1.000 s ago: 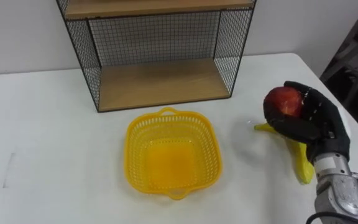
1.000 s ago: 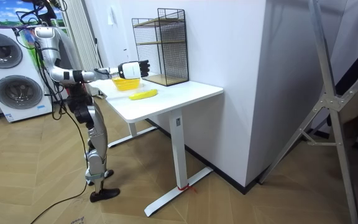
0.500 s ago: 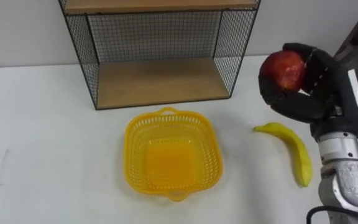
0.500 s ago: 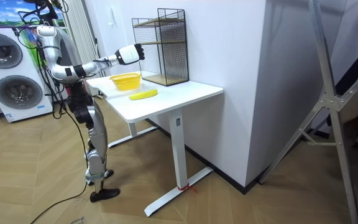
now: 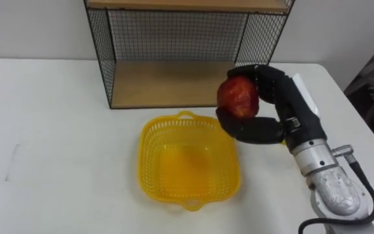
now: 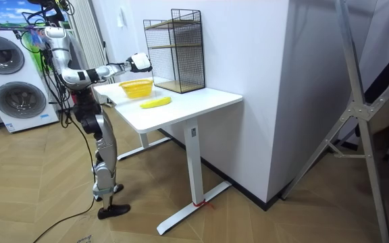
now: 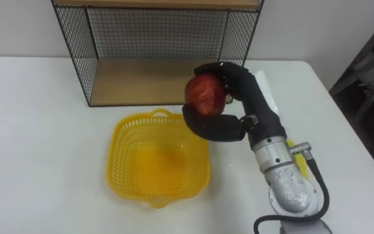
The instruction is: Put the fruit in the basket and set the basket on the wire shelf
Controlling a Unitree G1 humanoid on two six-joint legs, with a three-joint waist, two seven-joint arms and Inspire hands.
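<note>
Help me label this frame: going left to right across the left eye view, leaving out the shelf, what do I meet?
Yellow basket → red apple → right hand, curled round the apple.

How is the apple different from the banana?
The apple is red and round; the banana is yellow and long. The apple is held up in the right hand; the banana lies on the table. Both are fruit, neither in the basket yet.
</note>
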